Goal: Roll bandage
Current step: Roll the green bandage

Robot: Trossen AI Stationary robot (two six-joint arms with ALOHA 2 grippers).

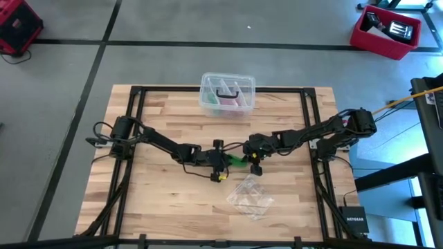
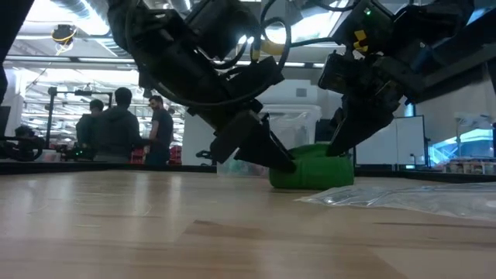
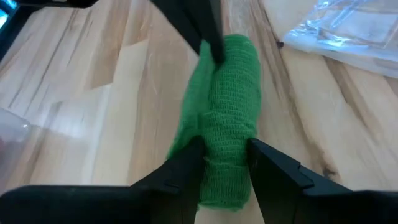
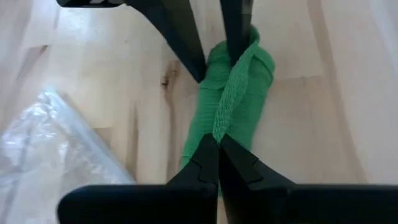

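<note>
"NETGEAR" on black box (image 1: 354, 218)

Grey concrete floor (image 1: 208, 28) with dark lines surrounds the wooden table (image 1: 159, 187); red bins (image 1: 385, 31) sit nearby, people (image 2: 116, 128) stand under bright ceiling lights

Left pincer (image 3: 225, 163) and right pincer (image 4: 219, 154) meet mid-table (both clamped).
</note>
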